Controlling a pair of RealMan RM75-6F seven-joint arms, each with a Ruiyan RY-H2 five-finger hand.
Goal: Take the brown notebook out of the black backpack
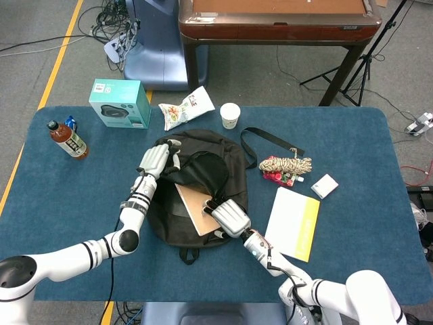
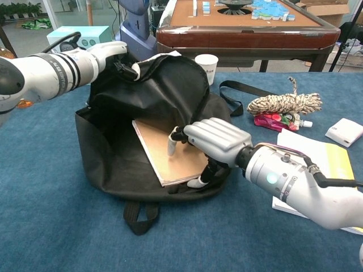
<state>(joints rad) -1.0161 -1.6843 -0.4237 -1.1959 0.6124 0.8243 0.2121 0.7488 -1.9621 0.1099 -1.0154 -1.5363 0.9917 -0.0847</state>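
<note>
The black backpack (image 1: 167,218) (image 2: 105,153) lies open in the middle of the blue table. My left hand (image 1: 155,160) (image 2: 109,52) holds its top flap lifted at the far side. Inside lies the brown notebook (image 1: 195,205) (image 2: 161,148), flat and partly sticking out toward the opening. My right hand (image 1: 231,217) (image 2: 215,139) grips the notebook's right edge, with fingers curled over the top face and the thumb at the lower corner. The far part of the notebook is hidden under the flap.
A yellow-and-white booklet (image 1: 293,222) lies just right of my right arm. A rope bundle (image 1: 286,164), a small white box (image 1: 325,185) and the backpack strap (image 1: 270,142) sit further back. A paper cup (image 1: 230,115), snack bag (image 1: 186,107), teal box (image 1: 120,103) and bottle (image 1: 67,139) stand behind.
</note>
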